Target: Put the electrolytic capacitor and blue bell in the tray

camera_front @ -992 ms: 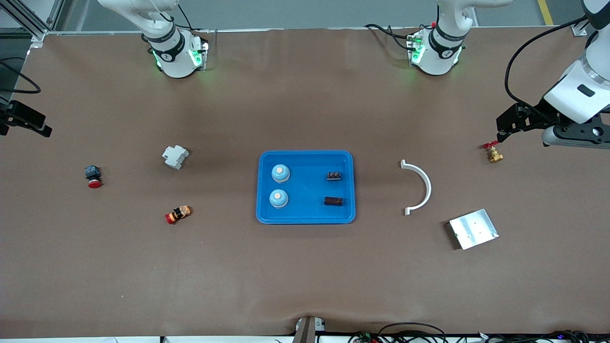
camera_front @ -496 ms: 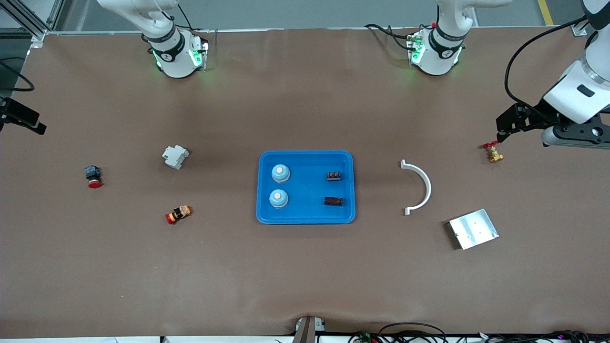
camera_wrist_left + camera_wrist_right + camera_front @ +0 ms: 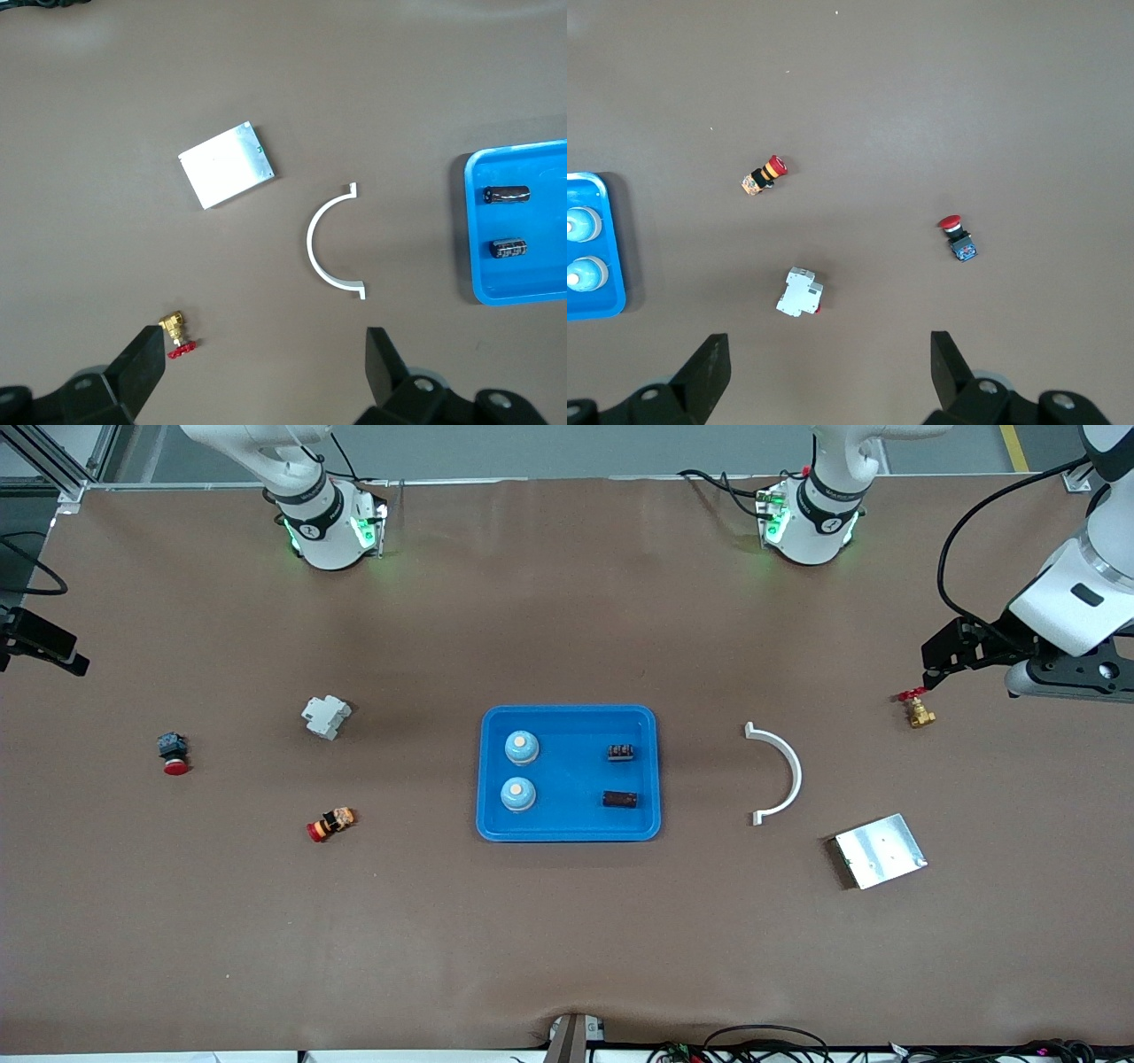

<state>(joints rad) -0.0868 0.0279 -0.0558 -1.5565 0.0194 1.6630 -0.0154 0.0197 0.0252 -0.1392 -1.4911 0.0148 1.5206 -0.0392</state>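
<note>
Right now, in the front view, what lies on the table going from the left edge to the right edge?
Red-capped push button → white breaker → red and orange button → blue tray holding two blue bells and two capacitors → white curved bracket → silver metal plate → brass valve.

white breaker [image 3: 326,716] | two red pushbuttons [image 3: 173,753] [image 3: 330,824] | white arc [image 3: 778,774] | brass valve [image 3: 918,710] | metal plate [image 3: 880,850]
</note>
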